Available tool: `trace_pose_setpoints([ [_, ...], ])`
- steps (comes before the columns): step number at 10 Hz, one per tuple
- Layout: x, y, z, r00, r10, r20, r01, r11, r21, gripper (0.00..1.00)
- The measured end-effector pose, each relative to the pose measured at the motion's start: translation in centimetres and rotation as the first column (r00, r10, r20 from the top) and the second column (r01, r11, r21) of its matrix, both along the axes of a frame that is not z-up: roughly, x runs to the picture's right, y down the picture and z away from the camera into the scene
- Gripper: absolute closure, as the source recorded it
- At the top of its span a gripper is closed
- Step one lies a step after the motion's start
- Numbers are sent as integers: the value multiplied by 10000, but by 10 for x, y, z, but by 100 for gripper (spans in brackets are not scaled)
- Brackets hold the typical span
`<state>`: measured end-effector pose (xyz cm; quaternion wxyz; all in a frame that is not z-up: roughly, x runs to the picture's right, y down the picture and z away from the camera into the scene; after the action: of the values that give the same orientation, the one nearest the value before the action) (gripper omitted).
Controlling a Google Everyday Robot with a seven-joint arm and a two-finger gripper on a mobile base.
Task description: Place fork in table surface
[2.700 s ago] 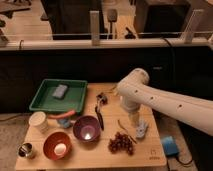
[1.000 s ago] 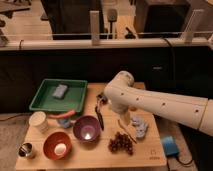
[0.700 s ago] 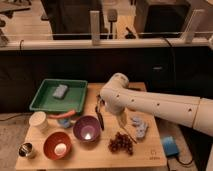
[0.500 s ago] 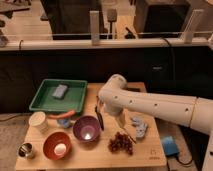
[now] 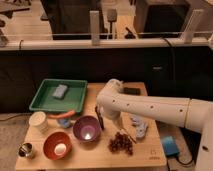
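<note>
The light tan table surface [image 5: 100, 156] has a small square mark [image 5: 152, 151] at its front right corner. My white arm reaches in from the right. Its gripper [image 5: 106, 115] hangs low over the table middle, just right of the purple bowl [image 5: 86, 128], and is mostly covered by the wrist. A black-handled utensil [image 5: 100, 118] lies beside it, between the bowl and the arm. The thin fork does not show; the arm covers that part of the table.
A green tray [image 5: 47, 102] holding a grey-blue item stands at the back left. A white cup [image 5: 39, 121], an orange bowl [image 5: 57, 145] and a metal cup [image 5: 25, 150] are at the front left. Grapes [image 5: 120, 142] and a pale blue object [image 5: 139, 127] lie under the arm.
The arm has swung left across the table, from over the right-centre to beside the purple bowl, and has come lower. The things on the table have not moved.
</note>
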<state>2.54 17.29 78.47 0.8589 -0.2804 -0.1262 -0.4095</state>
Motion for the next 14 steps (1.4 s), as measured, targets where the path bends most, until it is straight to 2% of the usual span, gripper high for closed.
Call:
trace_pose_setpoints([
  [2, 4, 10, 7, 9999, -14, 126, 15, 9999, -126, 20],
  [4, 2, 17, 10, 9979, -330, 559, 344, 9991, -245, 20],
  [6, 3, 21, 14, 9978, -228, 619, 248, 9992, -325, 20],
  [10, 3, 38, 23, 9896, -923, 1106, 974, 9944, -418, 20],
  [12, 10, 35, 26, 9874, -983, 1244, 1009, 9948, -150, 20],
  [13, 17, 21, 28, 9802, -1153, 1608, 1144, 9933, 148, 20],
  [14, 25, 7, 31, 9606, -1575, 2289, 1499, 9874, 504, 20],
])
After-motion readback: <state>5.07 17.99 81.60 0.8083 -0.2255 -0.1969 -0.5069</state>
